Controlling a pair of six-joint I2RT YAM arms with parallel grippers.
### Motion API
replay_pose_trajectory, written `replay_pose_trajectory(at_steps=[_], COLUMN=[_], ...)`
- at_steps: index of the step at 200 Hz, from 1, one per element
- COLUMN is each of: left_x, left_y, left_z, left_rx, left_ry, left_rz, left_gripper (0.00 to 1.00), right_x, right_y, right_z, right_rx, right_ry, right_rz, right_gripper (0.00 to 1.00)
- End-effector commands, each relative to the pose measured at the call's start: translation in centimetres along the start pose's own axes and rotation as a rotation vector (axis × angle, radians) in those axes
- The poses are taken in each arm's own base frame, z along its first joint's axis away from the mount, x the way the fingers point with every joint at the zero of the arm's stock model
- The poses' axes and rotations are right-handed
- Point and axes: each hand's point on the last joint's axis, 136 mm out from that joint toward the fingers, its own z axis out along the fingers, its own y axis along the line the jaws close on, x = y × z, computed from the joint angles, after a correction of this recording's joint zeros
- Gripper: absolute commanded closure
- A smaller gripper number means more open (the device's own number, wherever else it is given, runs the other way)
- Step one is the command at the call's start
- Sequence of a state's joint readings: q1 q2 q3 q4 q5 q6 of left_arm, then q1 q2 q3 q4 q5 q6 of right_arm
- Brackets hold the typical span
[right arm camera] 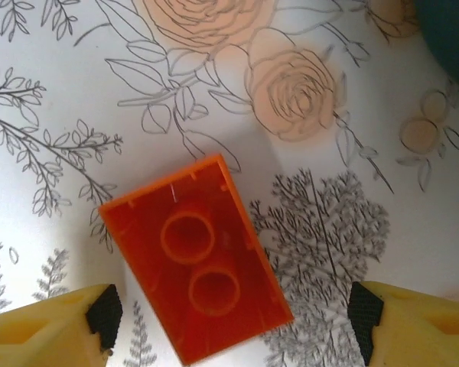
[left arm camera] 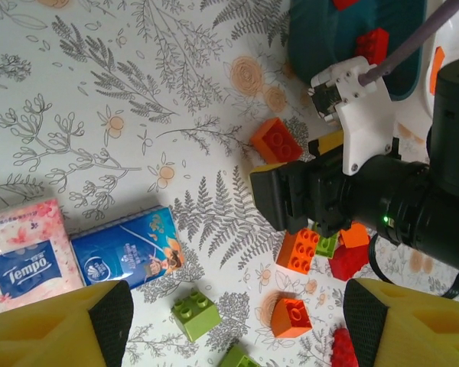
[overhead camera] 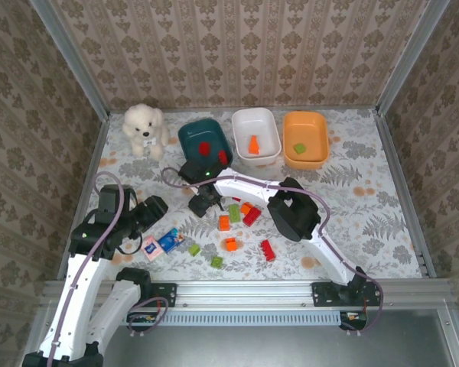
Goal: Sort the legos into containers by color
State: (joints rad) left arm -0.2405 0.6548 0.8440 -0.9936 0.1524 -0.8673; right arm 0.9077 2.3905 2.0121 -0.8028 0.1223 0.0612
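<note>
Seen from above, the right hand (overhead camera: pixel 203 200) reaches across the bench (overhead camera: pixel 359 191) to the loose legos (overhead camera: pixel 252 216) just before the dark teal bin (overhead camera: pixel 199 130). The white bin (overhead camera: pixel 245 115) holds an orange piece, the orange bin (overhead camera: pixel 310 126) a green one. The left hand (overhead camera: pixel 149 210) sits near the tissue packets (overhead camera: pixel 160 245).

Its own camera shows the left hand (left arm camera: pixel 237 317) wide and holding nothing.

The right wrist camera shows the right hand (right arm camera: pixel 233 321) wide, with an orange brick (right arm camera: pixel 195 267) lying hollow side up between its fingers (right arm camera: pixel 99 313), skewed and ungripped. This looks like the pickup: lower, square the wrist, close.
</note>
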Motion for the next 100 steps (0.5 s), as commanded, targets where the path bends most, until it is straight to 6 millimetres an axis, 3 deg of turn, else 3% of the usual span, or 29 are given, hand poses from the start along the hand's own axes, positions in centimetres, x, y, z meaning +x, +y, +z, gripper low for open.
replay_pose_trajectory(at_steps=[1,74,100], left_x=[0.1,0.4,0.4], left_y=[0.1,-0.2,-1.2], left_z=[-0.6,-0.8,-0.3], left_rx=[-0.007,0.002,0.054], left_ry=[0.008,0.024,0.037], left_rz=[0.014,0.046,0.066], left_gripper=[0.24,0.24,0.25], right_x=[-0.1,-1.7,-2.9], right_y=[0.1,0.6,0.4], right_z=[0.8,0.7,-2.3], right_rx=[0.004,-0.024,-0.029], right_ry=[0.024,-0.016,-0.076], right_rz=[-0.023,-0.004,0.018], right_gripper=[0.26,0.59,0.67])
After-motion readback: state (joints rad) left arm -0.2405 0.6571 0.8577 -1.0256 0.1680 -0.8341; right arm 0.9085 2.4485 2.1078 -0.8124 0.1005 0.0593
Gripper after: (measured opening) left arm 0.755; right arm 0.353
